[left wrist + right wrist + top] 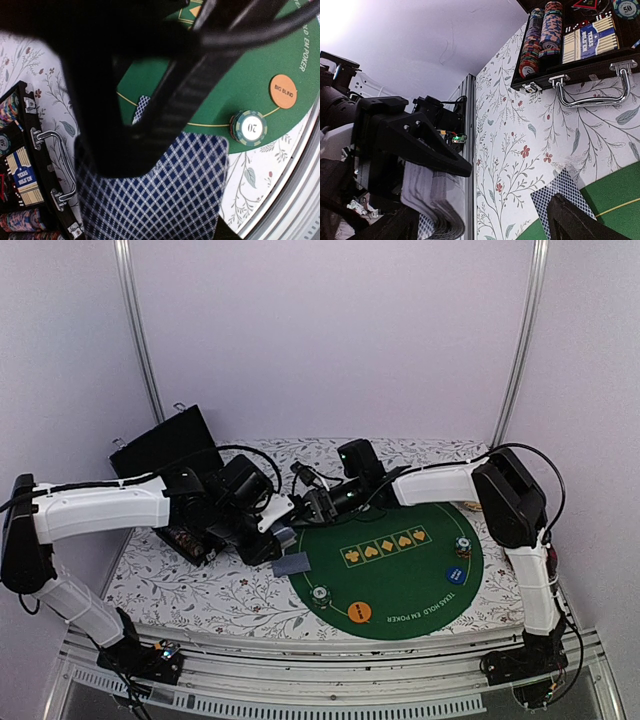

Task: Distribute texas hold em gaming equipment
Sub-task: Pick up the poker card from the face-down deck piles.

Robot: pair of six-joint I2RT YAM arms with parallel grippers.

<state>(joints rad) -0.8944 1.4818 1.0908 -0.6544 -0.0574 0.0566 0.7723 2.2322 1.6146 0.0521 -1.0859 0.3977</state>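
Note:
My left gripper [272, 532] is shut on a deck of blue-diamond-backed cards [165, 200], held above the table's left-middle. The deck's edge shows in the right wrist view [432, 200]. My right gripper [312, 508] is open just right of the deck, its fingers [570, 220] spread wide. One card [292, 563] lies face down at the left rim of the green poker mat [400, 580]; it also shows in the wrist views [141, 109] [560, 192]. Chip stacks [320, 596] [462, 546], an orange disc [360, 612] and a blue disc [454, 576] sit on the mat.
An open black case [170, 455] with chip rows and a boxed deck [587, 42] stands at the back left; its metal handle [592, 95] faces the mat. A floral cloth [200, 585] covers the table. Metal frame posts stand at the back.

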